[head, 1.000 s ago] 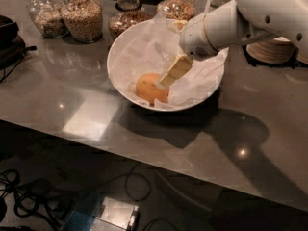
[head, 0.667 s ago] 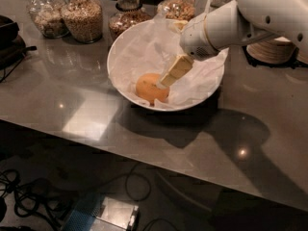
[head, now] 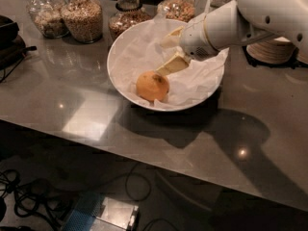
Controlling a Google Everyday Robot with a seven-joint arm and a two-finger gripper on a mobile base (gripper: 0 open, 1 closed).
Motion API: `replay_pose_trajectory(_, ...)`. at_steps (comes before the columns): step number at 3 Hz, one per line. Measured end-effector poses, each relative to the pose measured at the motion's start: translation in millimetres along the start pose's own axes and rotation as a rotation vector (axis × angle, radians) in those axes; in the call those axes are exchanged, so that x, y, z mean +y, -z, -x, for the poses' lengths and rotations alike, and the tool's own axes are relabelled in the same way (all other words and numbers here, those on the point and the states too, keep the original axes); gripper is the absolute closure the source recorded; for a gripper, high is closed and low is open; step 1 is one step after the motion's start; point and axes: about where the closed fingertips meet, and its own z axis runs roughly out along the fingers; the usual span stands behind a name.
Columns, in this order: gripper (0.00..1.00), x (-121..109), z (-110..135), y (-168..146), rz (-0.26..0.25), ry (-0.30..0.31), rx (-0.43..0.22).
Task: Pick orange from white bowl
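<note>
The orange lies in the front left part of the white bowl, on crumpled white paper. My gripper reaches into the bowl from the right, on a white arm. Its two beige fingers are spread apart. The lower finger ends just at the orange's upper right edge. The upper finger stands over the paper behind the orange. The orange is not between the fingers.
Several glass jars of grains, such as one, stand behind the bowl along the far edge of the grey counter. A stack of beige plates sits at the right. A dark object is at the far left. Cables lie on the floor below.
The gripper has partly closed; its lower finger no longer lies over the orange, and the upper finger now shows. The orange and bowl have not moved.
</note>
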Motion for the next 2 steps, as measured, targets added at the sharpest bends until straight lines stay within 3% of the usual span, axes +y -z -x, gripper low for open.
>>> replay_pose_trajectory(1,0.27,4.5,2.5,-3.8,0.025,0.004,-0.008)
replay_pose_trajectory(2,0.17,10.0,-2.2,12.9,0.046,0.006,0.014)
